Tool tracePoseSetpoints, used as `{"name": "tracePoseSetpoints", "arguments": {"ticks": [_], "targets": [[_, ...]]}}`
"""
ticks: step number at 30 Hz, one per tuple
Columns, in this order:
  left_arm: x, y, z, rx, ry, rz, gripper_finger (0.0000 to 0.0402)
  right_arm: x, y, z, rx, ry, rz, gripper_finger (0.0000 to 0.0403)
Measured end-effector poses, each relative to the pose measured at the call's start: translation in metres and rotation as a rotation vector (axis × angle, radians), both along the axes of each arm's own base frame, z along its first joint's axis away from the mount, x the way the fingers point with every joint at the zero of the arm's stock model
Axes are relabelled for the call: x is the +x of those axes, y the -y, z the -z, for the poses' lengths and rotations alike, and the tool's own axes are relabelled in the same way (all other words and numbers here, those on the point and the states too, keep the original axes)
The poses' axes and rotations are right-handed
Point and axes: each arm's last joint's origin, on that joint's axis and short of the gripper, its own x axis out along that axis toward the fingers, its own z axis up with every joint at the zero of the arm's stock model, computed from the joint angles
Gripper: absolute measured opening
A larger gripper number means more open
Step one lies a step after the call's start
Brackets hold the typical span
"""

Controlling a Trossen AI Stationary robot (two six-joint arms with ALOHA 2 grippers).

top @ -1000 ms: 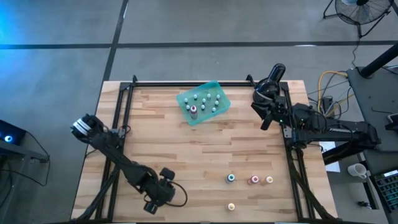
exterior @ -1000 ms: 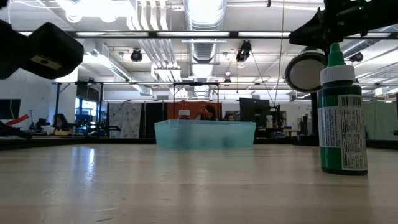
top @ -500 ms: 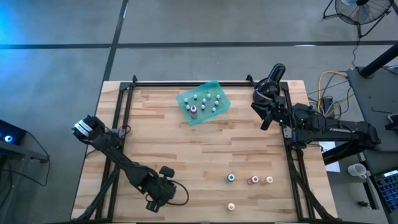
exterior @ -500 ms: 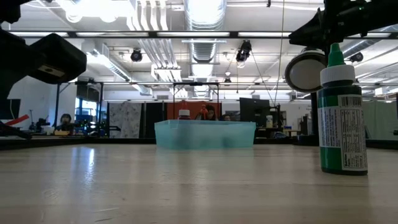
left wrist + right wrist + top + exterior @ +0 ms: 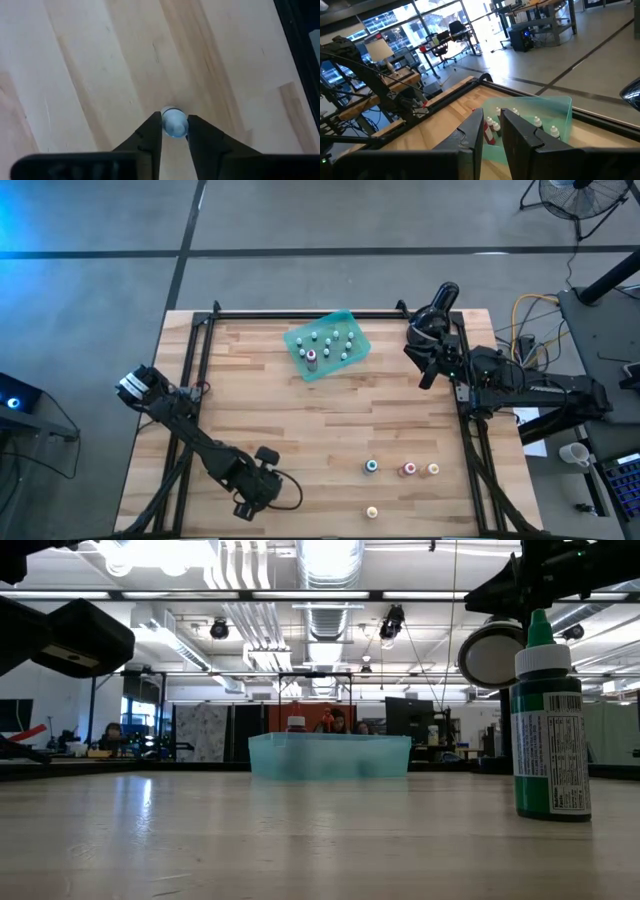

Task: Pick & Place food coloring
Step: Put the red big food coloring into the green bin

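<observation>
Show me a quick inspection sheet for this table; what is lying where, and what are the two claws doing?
Surface: bare wooden table in a black frame.
Job's things: teal tray at the far side with white-capped bottles standing in it; four loose bottles near the front right; one more white-capped bottle between the left fingers.
Clutter: nothing seen.
Grippers: left gripper at the front left, pointing down, fingers against that bottle's cap; right gripper waits at the far right edge, facing the tray, holding nothing.
Cables: a loop beside the left gripper; yellow cables off the table's right.
Surroundings: open workshop, fan, a person far behind.
</observation>
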Motion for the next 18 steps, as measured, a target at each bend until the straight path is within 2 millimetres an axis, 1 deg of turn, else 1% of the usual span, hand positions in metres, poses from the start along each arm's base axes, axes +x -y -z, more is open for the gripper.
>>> {"name": "tracePoseSetpoints", "arguments": {"ticks": [2,5,9,11,14,18], "targets": [[0.0,-0.001,0.0,0.001,-0.007,-0.012,0.0051,0.0,0.0,0.0,0.0,0.0,0.0,0.0059],[0.002,-0.006,0.001,-0.024,-0.052,-0.088,0.0032,0.0,0.0,0.0,0.0,0.0,0.0,0.0059],[0.006,-0.024,-0.001,-0.047,-0.144,-0.217,0.0024,0.0,0.0,0.0,0.0,0.0,0.0,0.0059],[0.009,-0.037,-0.004,-0.045,-0.163,-0.276,0.0024,0.0,0.0,0.0,0.0,0.001,0.0,0.0059],[0.016,-0.062,-0.013,-0.04,-0.157,-0.367,0.0024,0.0,0.0,0.0,-0.001,0.005,0.0,0.0059],[0.02,-0.108,-0.034,-0.015,-0.129,-0.515,0.0024,-0.003,0.0,-0.002,-0.003,0.02,0.0,0.0059]]}}
